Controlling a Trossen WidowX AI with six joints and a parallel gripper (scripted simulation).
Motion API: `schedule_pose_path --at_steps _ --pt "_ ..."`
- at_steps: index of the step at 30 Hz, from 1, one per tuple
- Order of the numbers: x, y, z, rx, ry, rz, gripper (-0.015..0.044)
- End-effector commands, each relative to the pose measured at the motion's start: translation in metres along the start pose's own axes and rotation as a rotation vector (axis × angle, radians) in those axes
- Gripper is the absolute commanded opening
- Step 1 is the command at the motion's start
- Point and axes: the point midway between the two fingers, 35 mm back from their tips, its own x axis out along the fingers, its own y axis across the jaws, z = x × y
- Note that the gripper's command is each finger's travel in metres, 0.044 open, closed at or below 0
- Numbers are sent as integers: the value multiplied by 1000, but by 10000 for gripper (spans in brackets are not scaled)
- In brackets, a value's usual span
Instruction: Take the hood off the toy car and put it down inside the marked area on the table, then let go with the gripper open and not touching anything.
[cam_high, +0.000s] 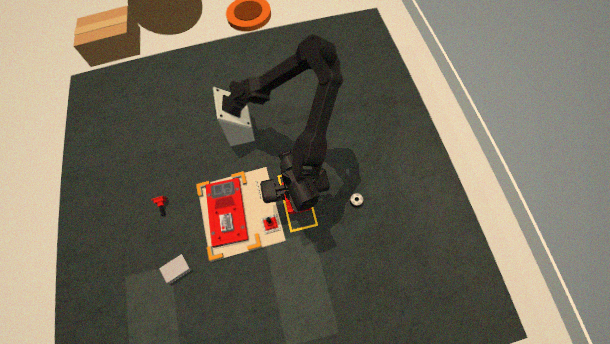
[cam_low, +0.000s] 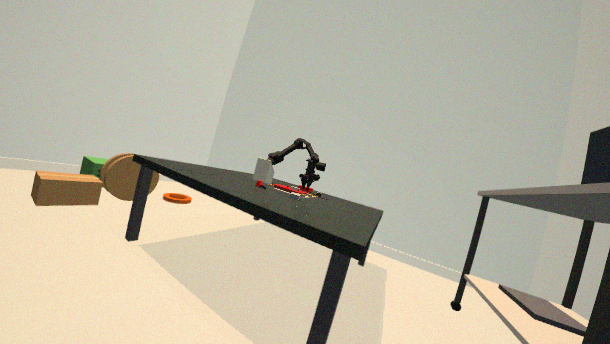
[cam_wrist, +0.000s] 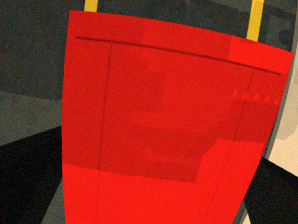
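The red hood (cam_wrist: 175, 110) (cam_high: 291, 206) is between the two black fingers of my gripper (cam_wrist: 160, 151) (cam_low: 306, 188), which is shut on it. The hood is low over the yellow outline of the marked area (cam_high: 304, 229) (cam_wrist: 255, 20), partly hidden under the wrist in the top view. Two yellow lines run out from beyond its far edge in the wrist view. Whether its underside touches the table cannot be told. The red toy car (cam_high: 240, 205) (cam_low: 283, 188) lies left of the gripper in the top view, with its grey engine block exposed.
A cream board (cam_high: 256, 212) with orange corner brackets lies under the car. On it, a small red block with a black knob (cam_high: 270, 222) stands near the marked area. A white ring (cam_high: 356, 199), a pale block (cam_high: 175, 268) and a red-and-black piece (cam_high: 159, 201) lie around. The arm's grey pedestal (cam_high: 237, 134) stands behind.
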Motion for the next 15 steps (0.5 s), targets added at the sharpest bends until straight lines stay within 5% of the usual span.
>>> schedule_pose_path --at_steps 1,15 --pt "2 0 -1 2 2 -2 0" --pt "8 0 -1 2 2 -2 0"
